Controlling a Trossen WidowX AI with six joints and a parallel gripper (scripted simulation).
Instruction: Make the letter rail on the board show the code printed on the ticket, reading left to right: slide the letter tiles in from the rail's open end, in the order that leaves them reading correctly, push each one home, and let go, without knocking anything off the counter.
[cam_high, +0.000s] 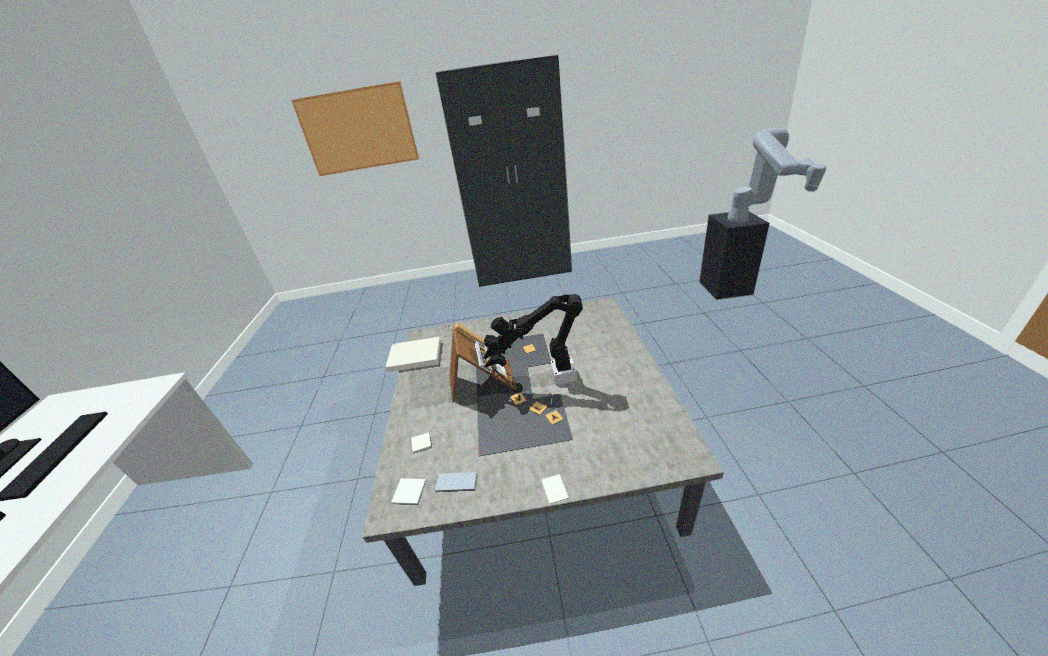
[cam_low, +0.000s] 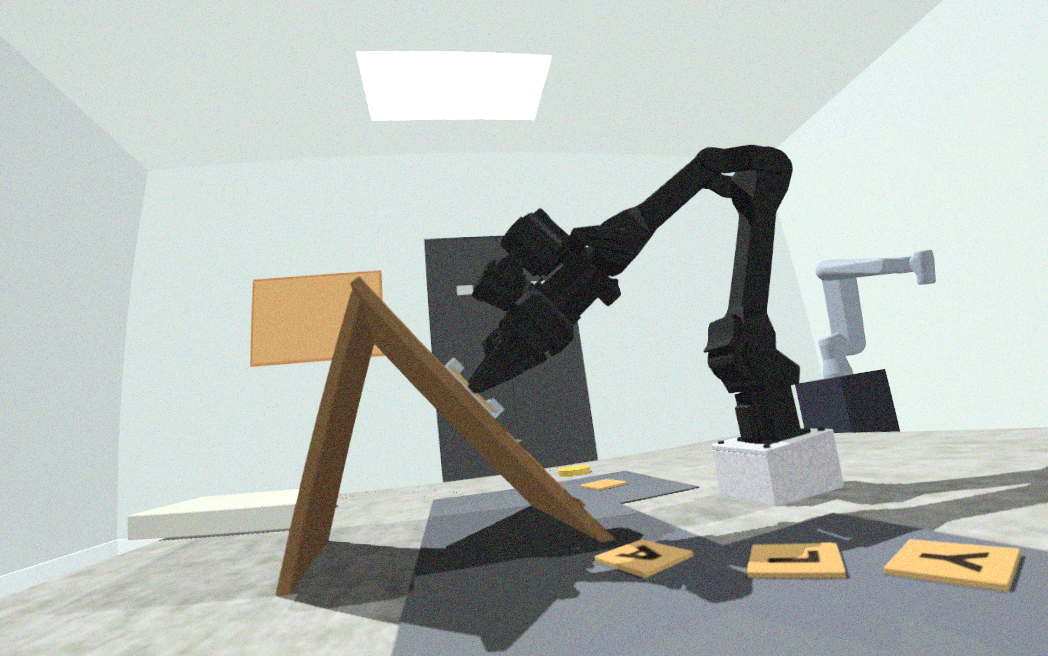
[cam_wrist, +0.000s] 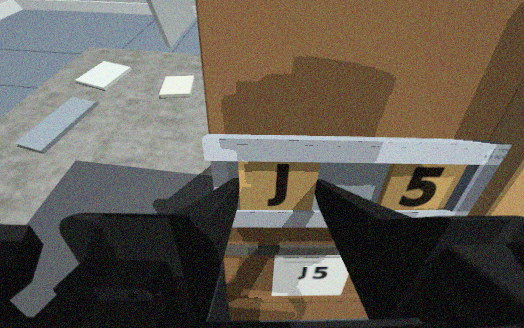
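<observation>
In the wrist view my gripper (cam_wrist: 277, 184) (cam_low: 473, 389) is shut on the J tile (cam_wrist: 267, 187), which lies in the left part of the letter rail (cam_wrist: 300, 149), between its upper and lower lips. The 5 tile (cam_wrist: 420, 188) sits in the rail near its right end. A gap shows between the two tiles. The ticket (cam_wrist: 292, 285) below the rail reads "J 5". The board (cam_wrist: 300, 100) (cam_low: 440, 386) leans like an easel. The A tile (cam_low: 643, 556), the L tile (cam_low: 796, 560) and the Y tile (cam_low: 952, 564) lie by the board's foot.
Another orange tile (cam_high: 529, 348) (cam_low: 604, 484) lies on the dark mat (cam_high: 502, 440) near the arm's base. A yellow disc (cam_low: 573, 469) lies behind it. A cream slab (cam_high: 414, 353) is beside the board. White pads (cam_high: 408, 491) (cam_high: 554, 488) and a blue-grey block (cam_high: 456, 481) lie toward the counter's front edge.
</observation>
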